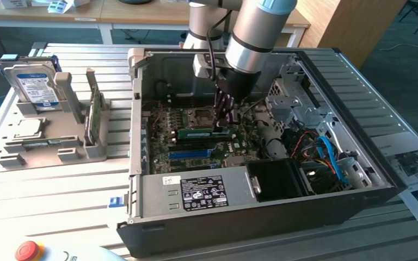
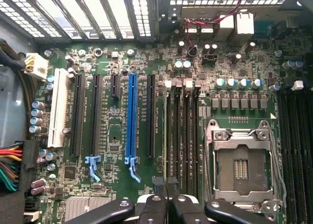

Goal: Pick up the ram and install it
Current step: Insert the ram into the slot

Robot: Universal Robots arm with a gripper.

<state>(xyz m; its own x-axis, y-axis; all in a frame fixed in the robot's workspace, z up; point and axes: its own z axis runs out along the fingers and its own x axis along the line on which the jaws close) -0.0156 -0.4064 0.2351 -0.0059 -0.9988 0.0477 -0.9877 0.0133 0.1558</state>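
Fingers point(image 1: 225, 117) clamp ram point(image 1: 194, 132) over motherboard memory slots point(image 2: 188, 136).

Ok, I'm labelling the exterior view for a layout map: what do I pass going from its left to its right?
hard drive → upright card in the grey stand → gripper shut on the ram inside the case → blue cable → printed sheets

The case point(image 1: 282, 215) is set on the table point(image 1: 49, 190), with a rack point(image 1: 49, 148) placed at the exterior view's left. Inside, the ram point(image 1: 194, 132) is stood on the motherboard point(image 1: 167, 142), just beside the gripper point(image 1: 223, 129).
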